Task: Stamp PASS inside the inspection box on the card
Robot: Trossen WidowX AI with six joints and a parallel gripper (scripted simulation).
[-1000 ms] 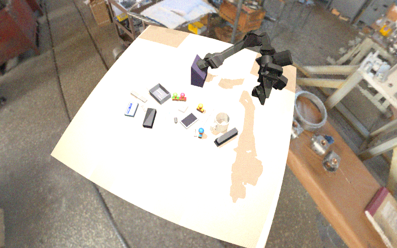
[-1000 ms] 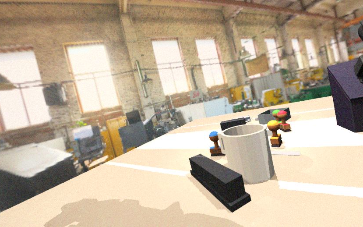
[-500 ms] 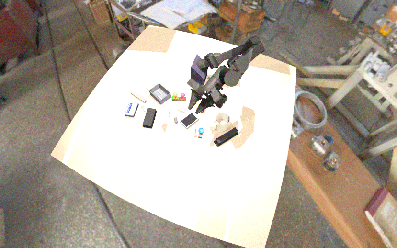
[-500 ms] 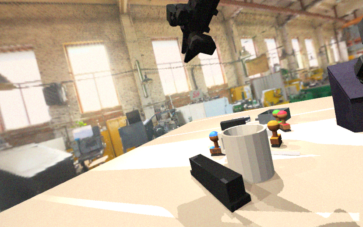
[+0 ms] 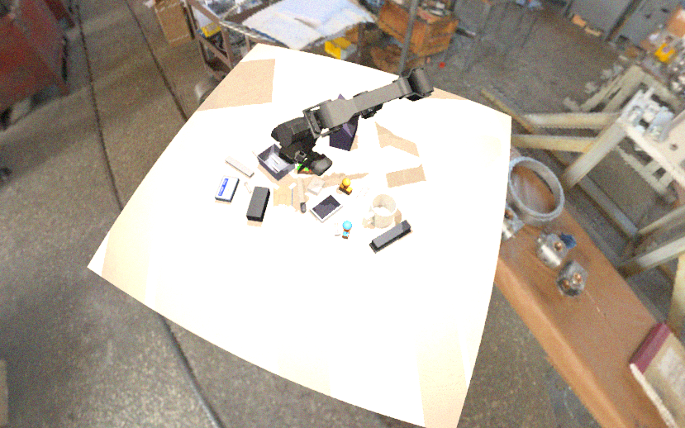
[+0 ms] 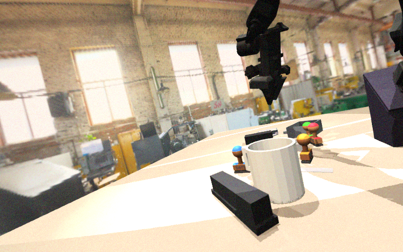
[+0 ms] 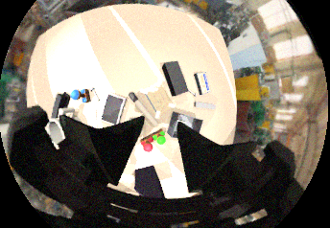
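My gripper (image 6: 270, 101) (image 7: 160, 122) is open and empty, high above the bench. A green-knobbed stamp (image 6: 306, 125) (image 7: 161, 140) and a red-knobbed stamp (image 6: 313, 125) (image 7: 148, 147) stand close together, seen far below between the fingers in the wrist view. A yellow-knobbed stamp (image 5: 345, 184) (image 6: 303, 138) and a blue-knobbed stamp (image 5: 346, 226) (image 6: 237, 150) (image 7: 76, 95) stand apart. No stamp's lettering is readable. A dark pad in a pale frame (image 5: 326, 207) (image 7: 113, 108) lies between them. The card and its box cannot be made out in the glare and shadow.
A mug (image 5: 383, 212) (image 6: 274, 171) stands by a black stapler (image 5: 390, 236) (image 6: 240, 195). A grey tray (image 5: 267, 170), a black block (image 5: 258, 203) (image 7: 175, 78) and a blue-and-white box (image 5: 226, 189) (image 7: 201, 82) lie left. A dark purple block (image 5: 343, 137) (image 6: 384, 121) stands behind.
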